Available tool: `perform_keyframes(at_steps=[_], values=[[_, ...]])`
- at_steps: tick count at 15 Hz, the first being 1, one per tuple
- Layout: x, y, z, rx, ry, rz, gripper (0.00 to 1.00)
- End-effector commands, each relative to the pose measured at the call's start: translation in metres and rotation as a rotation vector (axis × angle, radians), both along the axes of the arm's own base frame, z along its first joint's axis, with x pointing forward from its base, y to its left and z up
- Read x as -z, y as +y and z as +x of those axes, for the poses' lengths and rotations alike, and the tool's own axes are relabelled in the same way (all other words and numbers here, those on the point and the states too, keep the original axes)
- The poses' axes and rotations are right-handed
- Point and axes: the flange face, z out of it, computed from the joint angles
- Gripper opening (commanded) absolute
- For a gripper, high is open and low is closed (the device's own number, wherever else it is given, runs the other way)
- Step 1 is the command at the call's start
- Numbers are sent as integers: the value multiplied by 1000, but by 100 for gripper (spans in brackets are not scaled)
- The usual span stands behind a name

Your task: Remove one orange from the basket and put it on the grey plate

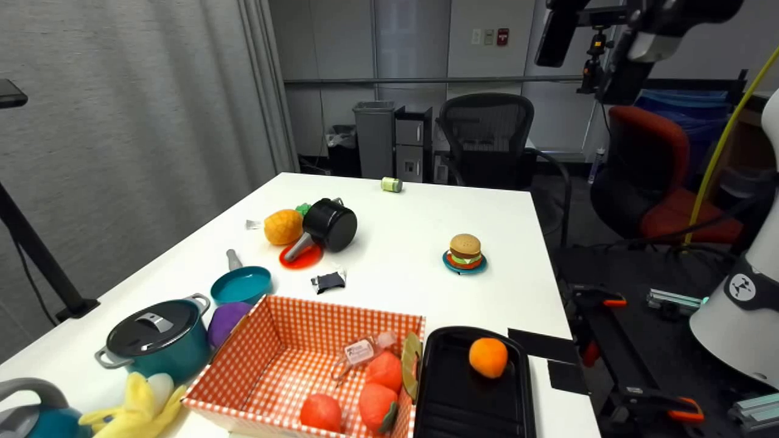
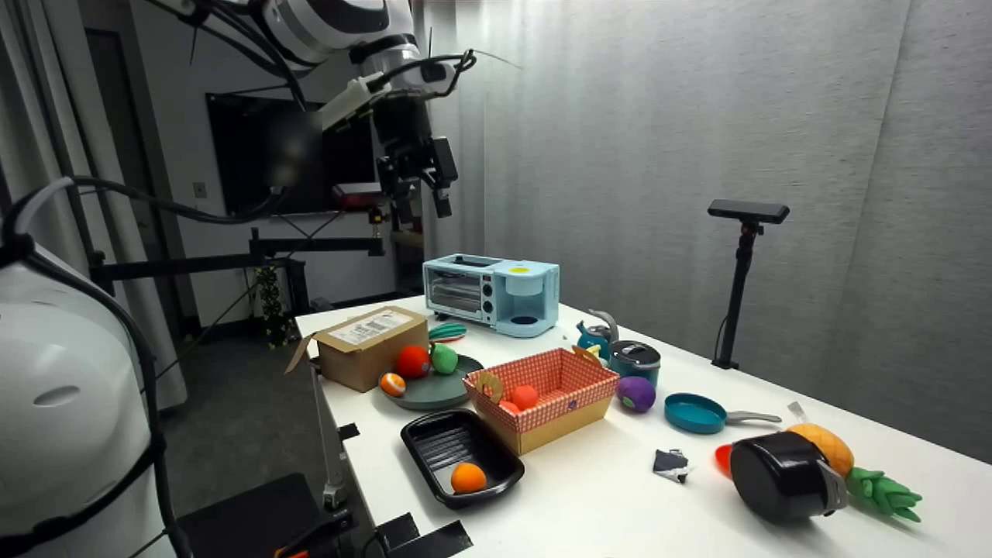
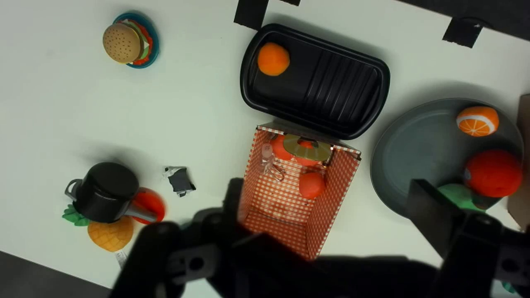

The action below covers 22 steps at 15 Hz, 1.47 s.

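Cardboard marks the left: in an exterior view a box (image 2: 372,349) stands at the far side, just beside the grey plate (image 2: 440,394). On that plate lie a cut-faced orange (image 2: 393,384), a red fruit (image 2: 413,362) and a green fruit (image 2: 444,359); perhaps the task is already done, but I cannot settle it. The gripper (image 2: 423,208) hangs high above, jaws spread with nothing between them.

Nearer and a little to the right comes the black ribbed baking tray (image 2: 442,435) with one whole orange (image 2: 468,478). Beyond it stands the checked basket (image 2: 570,411), its orange-red fruits (image 2: 525,397) toward the left end. The wrist view shows three; none is plainly an orange, so which is meant I cannot tell. Any of them should be light and apt to roll; soft or stiff I cannot judge. The lone fruit (image 3: 311,185) near the side wall looks easiest: pinch it across the middle from above, fingers set along the basket's length. Being round, it has no clear long axis or direction; the basket's own axis runs near left to far right.

Rightmost are a teal frying pan (image 2: 695,413) and a tilted black saucepan (image 2: 775,477), a pineapple (image 2: 825,446) just behind it.
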Motion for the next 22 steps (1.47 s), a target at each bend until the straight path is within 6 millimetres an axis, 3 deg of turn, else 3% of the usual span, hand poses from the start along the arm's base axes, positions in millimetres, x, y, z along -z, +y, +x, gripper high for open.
perform_keyframes(at_steps=[1,13,22], values=[[0,0,0,0,1,0,100],[-3,3,0,-5,1,0,100],[21,-1,34,-40,34,-24,100]])
